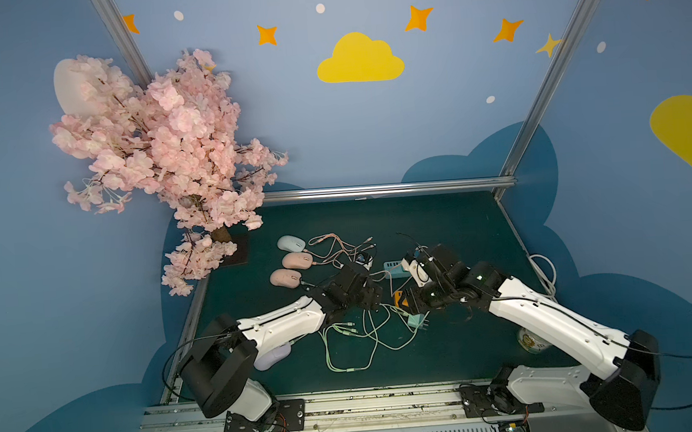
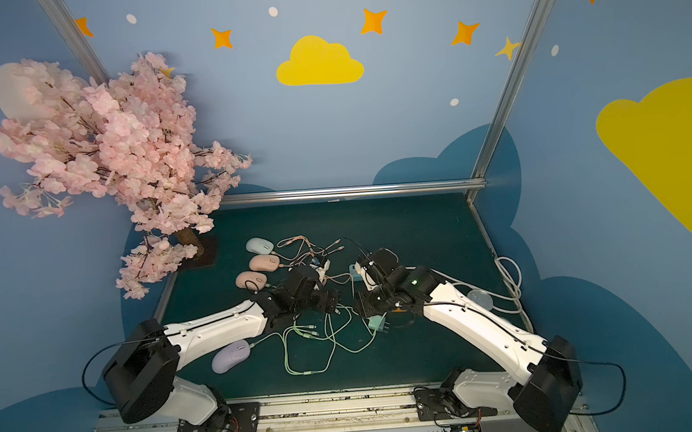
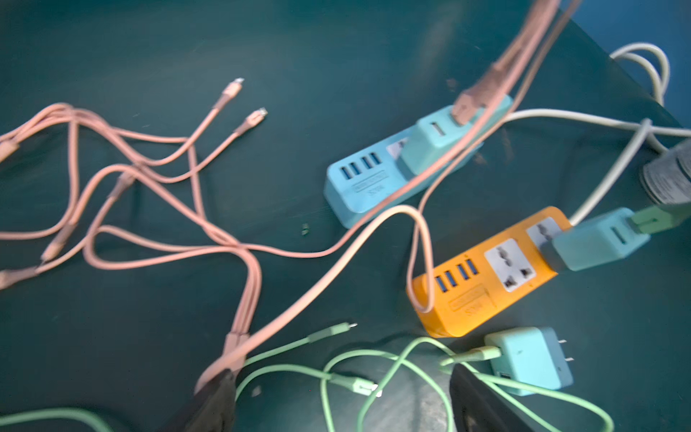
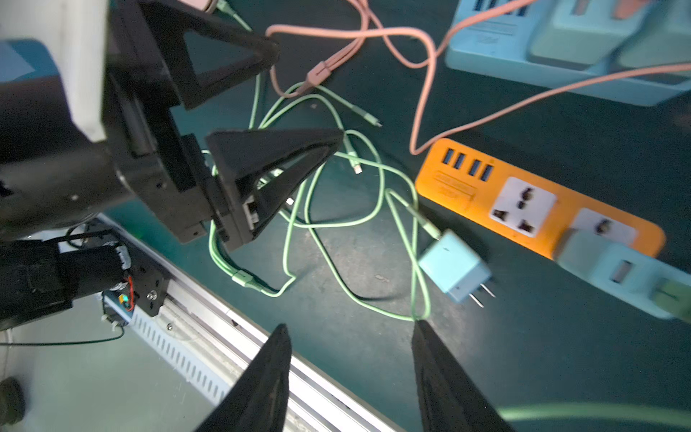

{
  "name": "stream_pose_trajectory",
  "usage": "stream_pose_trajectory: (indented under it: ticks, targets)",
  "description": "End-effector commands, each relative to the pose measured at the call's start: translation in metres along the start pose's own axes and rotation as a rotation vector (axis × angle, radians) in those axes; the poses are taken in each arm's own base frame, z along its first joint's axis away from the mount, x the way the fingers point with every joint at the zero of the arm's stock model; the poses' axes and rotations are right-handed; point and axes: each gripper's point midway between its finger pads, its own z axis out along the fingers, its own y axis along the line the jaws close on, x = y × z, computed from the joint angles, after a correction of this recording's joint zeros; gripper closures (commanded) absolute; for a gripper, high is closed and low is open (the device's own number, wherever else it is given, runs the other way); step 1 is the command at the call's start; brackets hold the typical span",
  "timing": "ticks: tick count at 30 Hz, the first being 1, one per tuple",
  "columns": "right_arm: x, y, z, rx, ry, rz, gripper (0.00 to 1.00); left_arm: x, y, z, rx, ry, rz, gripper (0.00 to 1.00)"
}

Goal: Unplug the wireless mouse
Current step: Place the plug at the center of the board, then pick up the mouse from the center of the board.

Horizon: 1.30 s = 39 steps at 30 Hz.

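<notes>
Several mice lie at the left of the mat: a light blue one [image 1: 291, 243], two pink ones [image 1: 297, 261] with a pink and a green cable, and a lavender one [image 2: 231, 355] on a green cable [image 4: 299, 224]. The green cable ends in a loose teal adapter [image 4: 454, 265] lying unplugged by the orange power strip [image 4: 523, 202]. My left gripper [image 3: 342, 374] is open over the green tangle, and a pink cable lies across one fingertip [image 3: 220, 377]. My right gripper [image 4: 349, 329] is open and holds nothing. A green loop touches one of its fingertips [image 4: 420, 329].
A blue power strip [image 3: 392, 175] carries an adapter with a pink plug. A second adapter [image 3: 598, 239] with a green plug sits in the orange strip. A blossom tree [image 1: 173, 154] stands back left. A can [image 1: 530, 339] and white cables [image 1: 546, 274] are at the right edge.
</notes>
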Motion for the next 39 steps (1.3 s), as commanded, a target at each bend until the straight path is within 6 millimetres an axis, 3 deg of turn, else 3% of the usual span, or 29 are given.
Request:
stream_pose_trajectory:
  ticks: [1, 8, 12, 17, 23, 27, 33, 39]
  targets:
    - [0.001, 0.026, 0.015, -0.077, 0.038, -0.062, 0.47, -0.012, 0.017, -0.010, -0.019, -0.081, -0.100, 0.10]
    - [0.016, 0.061, 0.058, -0.149, 0.170, -0.206, 0.50, -0.020, 0.044, -0.033, -0.080, -0.219, -0.176, 0.07]
    - [0.016, 0.100, 0.076, -0.309, 0.149, -0.303, 0.54, -0.024, 0.073, -0.054, -0.131, -0.266, -0.305, 0.05]
    - [0.013, 0.128, 0.095, -0.353, 0.159, -0.351, 0.51, 0.007, 0.121, -0.087, -0.139, -0.343, -0.721, 0.01]
    - [0.022, 0.147, 0.133, -0.376, 0.206, -0.389, 0.51, 0.044, 0.145, -0.127, -0.257, -0.335, -0.857, 0.00]
    - [0.019, 0.151, 0.158, -0.348, 0.238, -0.393, 0.52, 0.052, 0.146, -0.170, -0.247, -0.382, -0.895, 0.00]
    - [0.010, 0.150, 0.192, -0.267, 0.307, -0.426, 0.54, 0.051, 0.127, -0.214, -0.083, -0.456, -0.879, 0.00]
    - [-0.002, 0.143, 0.216, -0.185, 0.333, -0.462, 0.56, 0.041, 0.111, -0.241, -0.033, -0.430, -0.724, 0.00]
